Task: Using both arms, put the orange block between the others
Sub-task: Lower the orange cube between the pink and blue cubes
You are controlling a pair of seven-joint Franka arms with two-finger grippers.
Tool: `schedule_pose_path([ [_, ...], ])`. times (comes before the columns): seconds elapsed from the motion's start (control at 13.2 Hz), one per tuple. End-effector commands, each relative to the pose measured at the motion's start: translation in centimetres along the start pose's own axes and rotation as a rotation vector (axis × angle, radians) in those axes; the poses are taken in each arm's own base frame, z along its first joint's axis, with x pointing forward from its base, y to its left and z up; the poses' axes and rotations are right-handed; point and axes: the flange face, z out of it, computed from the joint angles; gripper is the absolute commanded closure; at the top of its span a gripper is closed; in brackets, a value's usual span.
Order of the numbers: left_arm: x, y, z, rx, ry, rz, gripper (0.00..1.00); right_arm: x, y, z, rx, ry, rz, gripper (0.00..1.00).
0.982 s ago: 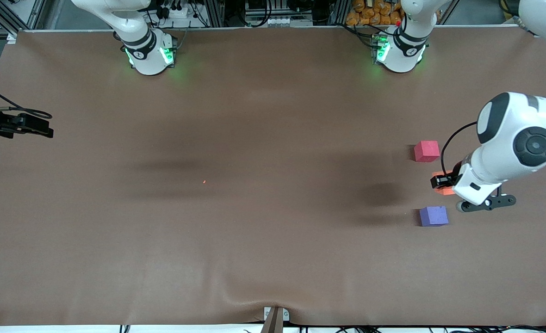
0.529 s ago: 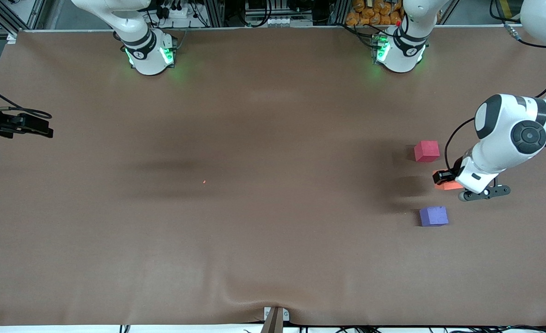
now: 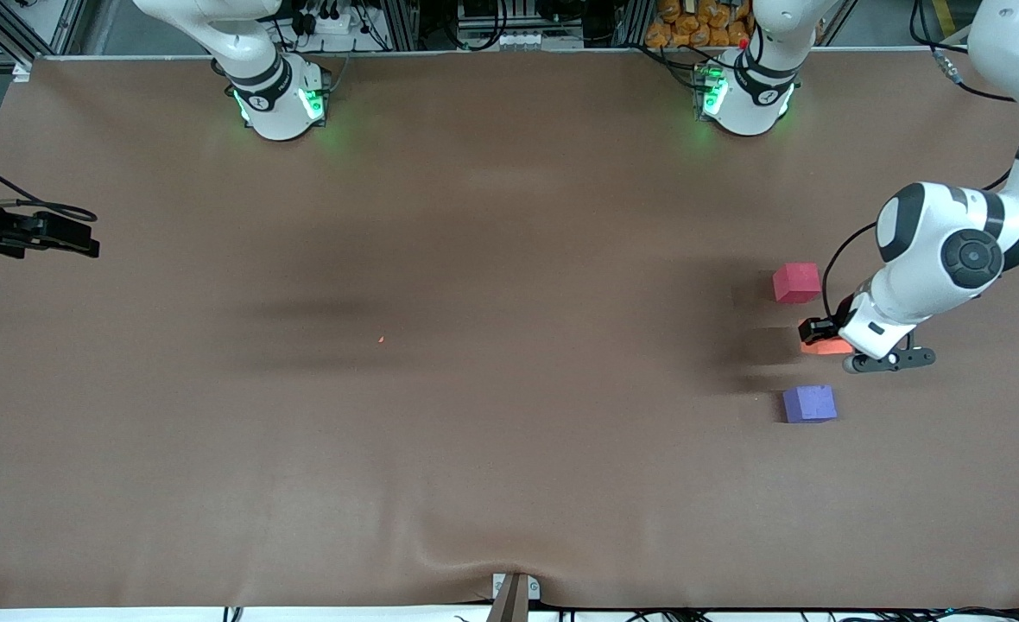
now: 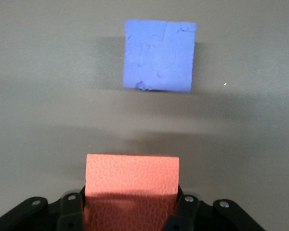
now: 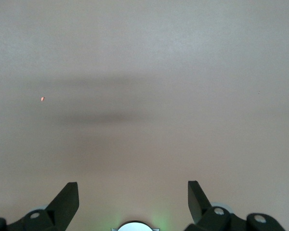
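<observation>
Between the pinkish-red cube and the purple-blue cube, the left gripper is clamped on the orange block, low over the brown table. Waiting over the right arm's end, the right gripper has its fingers spread wide, holding nothing.

A wide table covered in plain brown matte material. Near the left arm's end a pinkish-red cube and a purple-blue cube rest on it, the purple-blue one nearer the front camera. A tiny orange speck lies mid-table.
</observation>
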Motion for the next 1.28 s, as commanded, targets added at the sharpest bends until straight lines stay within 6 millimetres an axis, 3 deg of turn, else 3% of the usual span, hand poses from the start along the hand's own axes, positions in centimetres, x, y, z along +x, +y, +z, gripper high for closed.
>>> schedule_pose_path([
  [0.0,0.3,-0.5,2.2,-0.016,0.027,0.027,1.0,-0.8,0.0,-0.4,0.005,0.002,-0.004,0.0],
  [0.38,1.2,-2.0,4.8,-0.029,0.055,0.035,1.0,-0.8,0.0,-0.4,0.005,0.002,-0.004,0.0],
  [0.6,1.9,-2.2,5.1,-0.021,0.065,0.033,1.0,-0.8,0.0,-0.4,0.005,0.002,-0.004,0.0],
  [0.98,2.3,1.0,5.4,-0.028,0.068,-0.005,1.0,-0.8,0.0,-0.4,0.005,0.001,-0.004,0.0],
  [1.21,2.2,1.1,5.6,-0.02,0.07,-0.002,1.0,-0.8,0.0,-0.4,0.005,0.002,-0.004,0.0],
])
